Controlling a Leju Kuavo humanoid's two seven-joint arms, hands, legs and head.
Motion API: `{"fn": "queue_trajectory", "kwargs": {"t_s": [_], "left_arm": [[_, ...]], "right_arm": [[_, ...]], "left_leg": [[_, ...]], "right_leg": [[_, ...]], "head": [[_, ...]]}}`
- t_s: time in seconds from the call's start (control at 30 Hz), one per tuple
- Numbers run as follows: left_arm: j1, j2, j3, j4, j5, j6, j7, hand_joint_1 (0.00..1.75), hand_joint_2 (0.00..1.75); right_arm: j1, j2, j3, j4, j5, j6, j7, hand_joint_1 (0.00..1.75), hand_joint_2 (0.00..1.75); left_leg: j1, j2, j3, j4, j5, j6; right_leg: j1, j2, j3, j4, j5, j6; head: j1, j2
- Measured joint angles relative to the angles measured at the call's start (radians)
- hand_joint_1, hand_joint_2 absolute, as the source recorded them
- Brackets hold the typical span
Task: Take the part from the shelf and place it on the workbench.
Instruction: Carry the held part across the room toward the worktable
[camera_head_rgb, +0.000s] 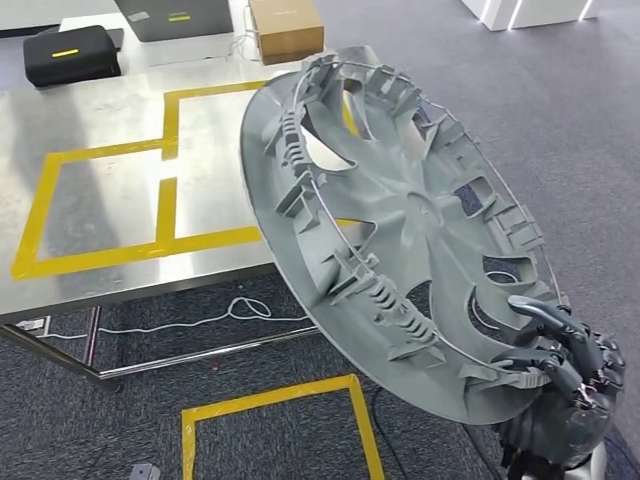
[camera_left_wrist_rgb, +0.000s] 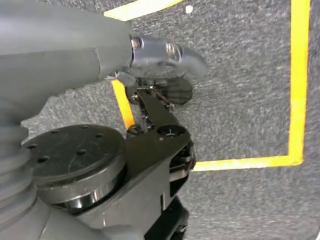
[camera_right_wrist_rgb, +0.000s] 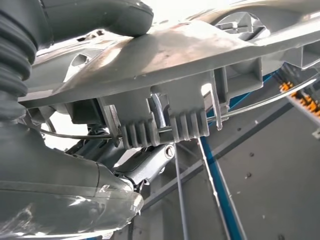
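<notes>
Grey moulded plastic, thin and wide: the part is a wheel cover, and I have it in the air, tilted, its ribbed back face towards the head camera, partly over the near edge of the steel workbench. I judge it light but awkward, a broad disc that will flex and swing when held at one point. The clips and the wire retaining ring along the rim look snappable, so I'd keep my hold on the solid rim between clips, not on the spokes.

My right hand grips the rim at the cover's lowest, nearest edge, dark fingers curled over the back face. In the right wrist view the thumb presses the other face, so the rim is pinched between them.

My left hand hangs low over grey carpet and yellow floor tape, holding nothing; I cannot tell how far its fingers are curled.

I judge the set-down inside the yellow tape outline not yet done.
</notes>
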Motion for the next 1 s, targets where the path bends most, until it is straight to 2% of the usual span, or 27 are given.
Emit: {"fn": "queue_trajectory", "kwargs": {"t_s": [0.03,0.27,0.53,0.8,0.93,1.0], "left_arm": [[-0.001,0.000,0.000,0.000,-0.001,0.000,0.000,0.00,1.75],[-0.003,-0.001,0.000,0.000,-0.005,0.000,0.000,0.00,1.75],[-0.003,0.000,0.000,0.000,-0.013,-0.005,0.000,0.00,1.75],[-0.004,0.001,0.000,0.000,-0.016,-0.005,-0.001,0.00,1.75],[-0.004,0.003,0.000,0.000,-0.017,-0.006,-0.004,0.00,1.75],[-0.004,0.001,0.000,0.000,-0.019,-0.006,-0.005,0.00,1.75]], "right_arm": [[0.000,0.000,-0.001,0.000,-0.001,0.000,-0.001,1.75,1.75],[0.000,0.001,-0.003,0.000,-0.006,0.000,-0.009,1.75,1.75],[0.000,0.002,-0.004,0.000,-0.014,0.002,-0.018,1.75,1.75],[0.001,0.003,-0.004,0.000,-0.015,0.002,-0.019,1.75,1.75],[0.001,0.005,-0.004,0.000,-0.015,0.001,-0.021,1.75,1.75],[0.002,0.006,-0.006,-0.002,-0.015,0.001,-0.021,1.75,1.75]], "left_leg": [[0.000,0.001,0.002,-0.004,0.003,0.001],[0.000,0.001,0.010,-0.020,0.011,-0.021],[0.000,0.001,0.009,-0.021,0.013,-0.025],[-0.001,0.001,0.008,-0.019,0.012,-0.023],[-0.006,0.001,0.008,-0.019,0.005,-0.005],[0.001,0.003,0.022,-0.041,0.013,0.000]], "right_leg": [[0.000,0.001,0.000,0.000,0.000,-0.002],[0.001,0.001,0.000,0.000,0.001,-0.012],[0.000,0.001,0.001,-0.001,0.003,-0.012],[-0.002,0.001,0.002,-0.007,0.005,-0.009],[-0.006,0.002,0.006,-0.015,0.007,0.001],[-0.004,0.000,0.008,-0.013,0.003,0.006]], "head": [[0.000,0.000],[0.000,0.000],[0.001,0.000],[0.001,0.000],[0.000,0.000],[0.001,0.000]]}}
